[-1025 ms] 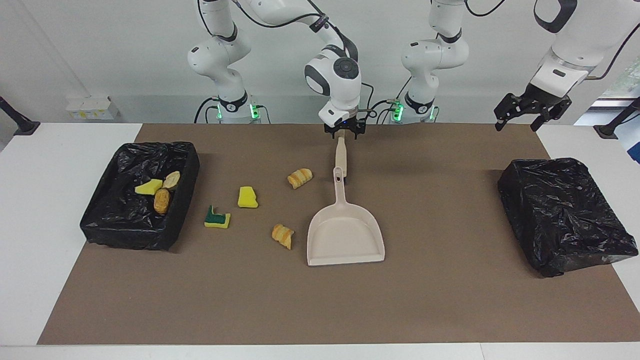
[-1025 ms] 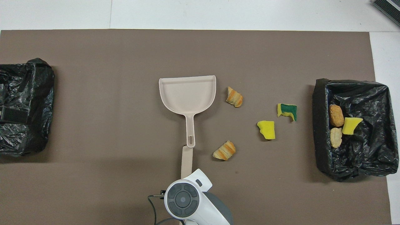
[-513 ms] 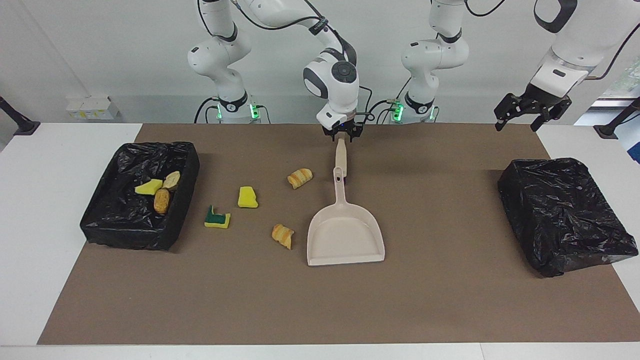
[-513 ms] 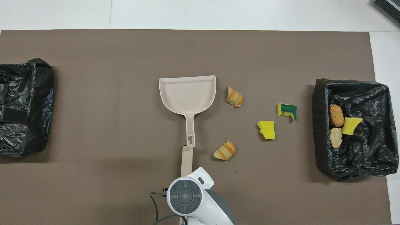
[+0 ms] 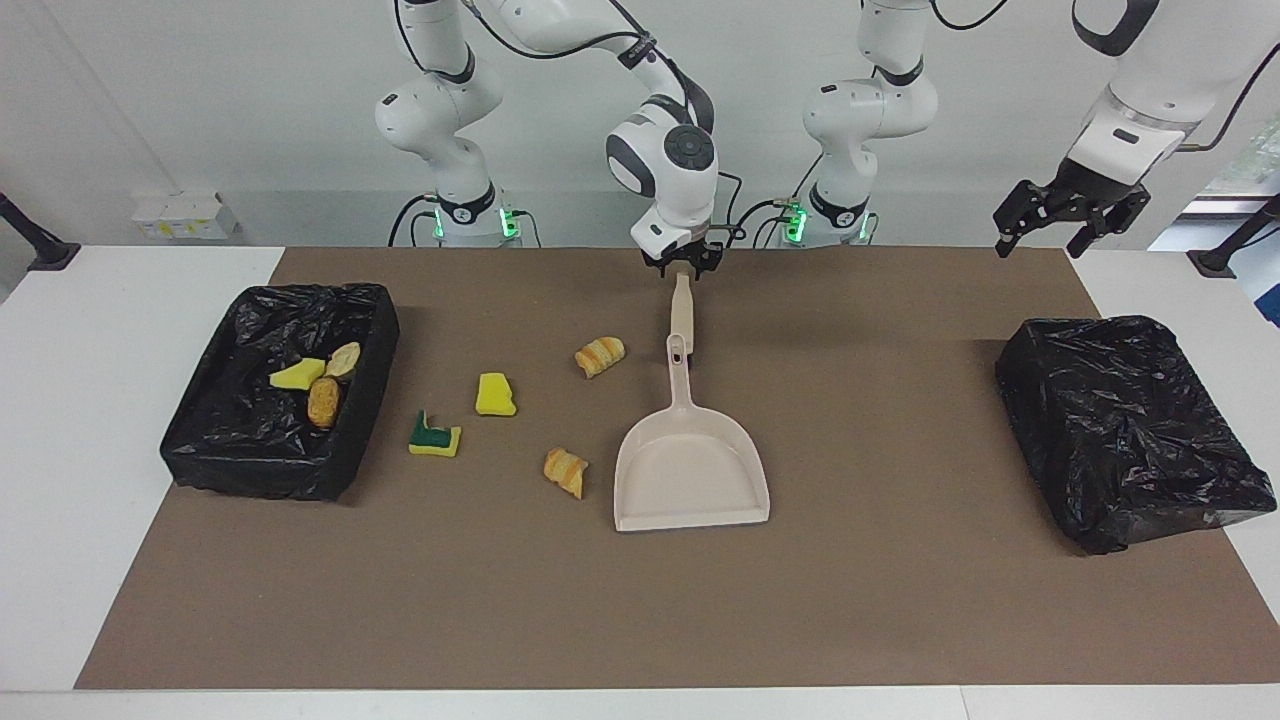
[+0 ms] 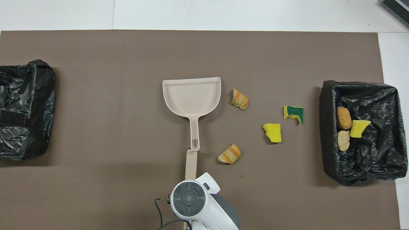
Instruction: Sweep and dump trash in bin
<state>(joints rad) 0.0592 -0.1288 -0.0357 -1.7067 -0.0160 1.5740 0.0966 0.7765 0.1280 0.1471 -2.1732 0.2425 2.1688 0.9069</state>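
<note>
Now right claw (image 5: pixel 683 268) over brush handle (image 5: pixel 681 312); left claw (image 5: pixel 1068 212) waits open.

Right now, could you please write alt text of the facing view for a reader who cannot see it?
The right pincer sits at the end of a beige brush handle beside an empty beige dustpan on a brown mat. Four scraps lie between the dustpan and an open black-lined bin holding three more. The left pincer waits open above a closed black bag.

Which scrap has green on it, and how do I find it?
Start at the open bin holding three scraps. Just beside it on the brown mat lies the green scrap. It is the only yellow piece with a dark green top; its yellow neighbour is plain.
</note>
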